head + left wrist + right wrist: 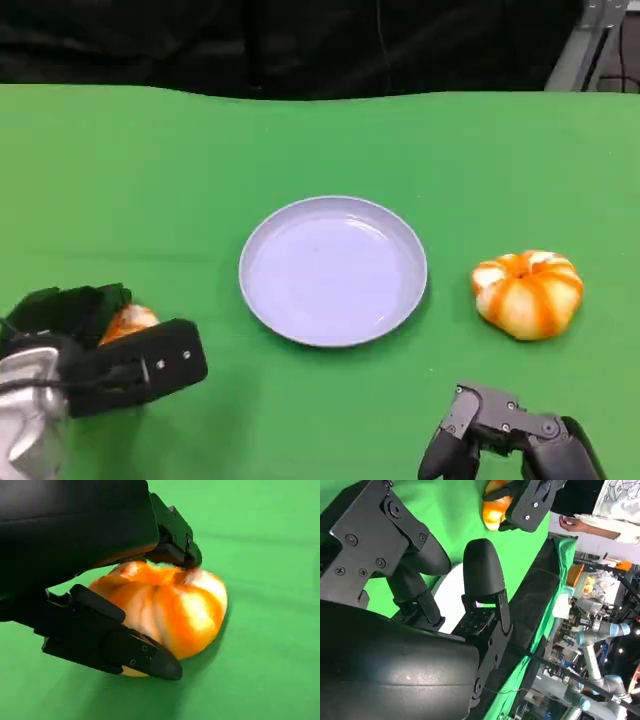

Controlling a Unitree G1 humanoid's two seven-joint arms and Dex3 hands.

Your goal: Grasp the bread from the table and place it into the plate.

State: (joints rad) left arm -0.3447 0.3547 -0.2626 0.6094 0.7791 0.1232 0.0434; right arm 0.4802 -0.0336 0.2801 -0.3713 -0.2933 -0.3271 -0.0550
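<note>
A round orange-and-white bread [130, 321] sits at the table's near left, my left hand [100, 360] closing around it. In the left wrist view the fingers [125, 652] close around both sides of this bread [175, 615], which seems to rest on the green cloth. The pale blue plate [333, 270] stands empty in the middle of the table. A second orange-and-white bread [528, 292] lies to the right of the plate. My right hand [510, 440] hovers low at the near right, fingers apart and holding nothing. The right wrist view shows my left hand [535, 500] with its bread [495, 507] across the table.
Green cloth [320, 140] covers the whole table, and a dark backdrop runs behind its far edge. A person's hand [572, 524] shows beyond the table in the right wrist view, with lab clutter and another robot arm [595, 655] further off.
</note>
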